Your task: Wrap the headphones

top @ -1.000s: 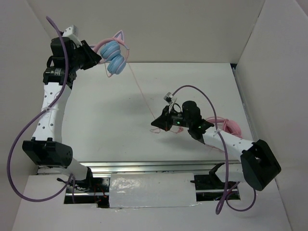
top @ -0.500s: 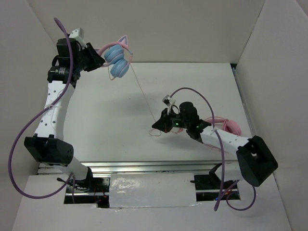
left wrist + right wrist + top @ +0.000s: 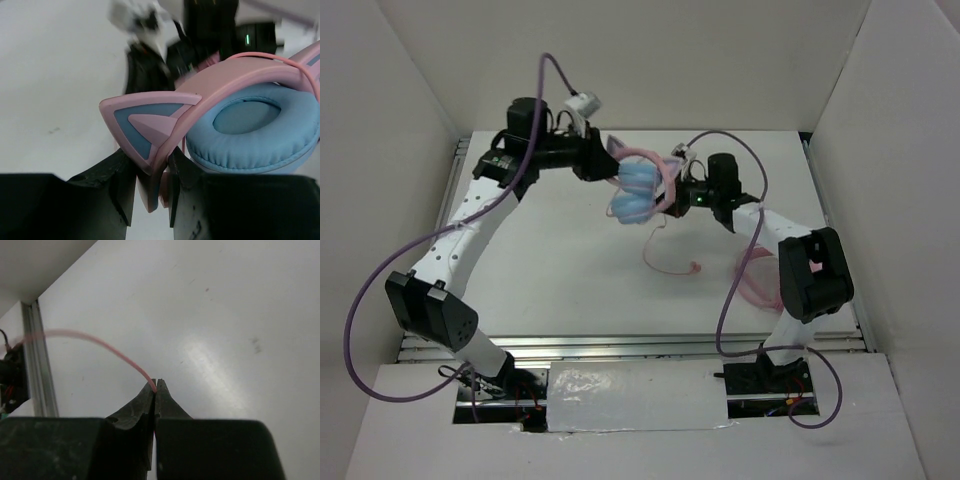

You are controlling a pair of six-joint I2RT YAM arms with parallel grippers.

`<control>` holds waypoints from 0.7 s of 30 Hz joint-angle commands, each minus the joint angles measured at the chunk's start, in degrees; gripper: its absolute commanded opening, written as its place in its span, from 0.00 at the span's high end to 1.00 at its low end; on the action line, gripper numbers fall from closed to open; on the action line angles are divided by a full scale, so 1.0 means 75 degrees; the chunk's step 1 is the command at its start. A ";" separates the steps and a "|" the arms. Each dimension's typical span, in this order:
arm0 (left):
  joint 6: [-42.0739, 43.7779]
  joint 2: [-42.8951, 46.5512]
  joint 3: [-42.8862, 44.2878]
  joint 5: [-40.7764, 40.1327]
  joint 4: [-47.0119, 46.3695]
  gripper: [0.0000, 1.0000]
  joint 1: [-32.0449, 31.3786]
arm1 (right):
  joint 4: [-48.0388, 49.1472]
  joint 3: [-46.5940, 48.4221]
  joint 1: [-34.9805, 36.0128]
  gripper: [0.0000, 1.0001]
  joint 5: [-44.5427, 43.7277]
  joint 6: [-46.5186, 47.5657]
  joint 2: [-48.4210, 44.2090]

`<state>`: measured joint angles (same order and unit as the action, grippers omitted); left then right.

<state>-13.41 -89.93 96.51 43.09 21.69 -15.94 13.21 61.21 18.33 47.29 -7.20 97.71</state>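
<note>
Left hand (image 3: 150, 195) is clamped on the pink headband (image 3: 215, 92) of the headphones (image 3: 250, 125), right by the cat ear (image 3: 145, 125). Both fingers press the band edge. In the top view the left hand (image 3: 605, 165) holds the headphones (image 3: 635, 190) off the tabletop (image 3: 550, 250), upper centre of frame, blue earcups hanging down and toward the right arm.

Right hand (image 3: 155, 387) is pinched shut on the thin pink cable (image 3: 100, 342), which arcs off to the left of its wrist view. In the top view the right hand (image 3: 677, 190) sits just beside the headphones, on their right.

Progress, my read:
- Headphones picked up and cable grabbed, so both grips are in place.
- One thin pink strand crosses over the band above the earcup in the left wrist view. Could be a first turn, can't confirm.
- A slack loop of cable (image 3: 670, 262) lies loose on the tabletop below the hands, free end near centre frame. That part is clearly unwound.
- Early stage: most of the winding is left, plus securing the end.

Pink bundle (image 3: 755, 285) at the right, partly behind the right arm, looks uninvolved.
</note>
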 commanded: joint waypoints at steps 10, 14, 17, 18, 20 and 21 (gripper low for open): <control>0.2375 0.0565 -0.1839 -0.3786 0.1058 1.00 -0.2315 | -0.4011 0.3428 -0.1565 1.00 -0.0255 0.3210 -0.0242; 0.1987 -0.0125 -0.1923 -0.4538 0.1242 1.00 -0.2397 | -0.4409 0.3440 -0.1425 1.00 -0.0726 0.3455 -0.0898; 0.1940 -0.0641 -0.1654 -0.5122 0.1583 1.00 -0.2468 | -0.4842 0.3358 -0.1003 1.00 -0.1323 0.3818 -0.1308; 0.1894 -0.0828 -0.1537 -0.5438 0.1631 1.00 -0.2468 | -0.5006 0.3312 -0.0724 1.00 -0.1522 0.3843 -0.1495; 0.1858 -0.0958 -0.1443 -0.5709 0.1678 1.00 -0.2468 | -0.5241 0.3334 -0.0488 1.00 -0.1921 0.3890 -0.1614; 0.1568 -0.1051 -0.1326 -0.5699 0.1690 1.00 -0.2445 | -0.5312 0.3335 -0.0255 1.00 -0.2015 0.3867 -0.1695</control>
<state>1.89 -97.34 82.59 4.38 34.20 -34.24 -23.09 84.79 12.95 37.17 19.44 89.27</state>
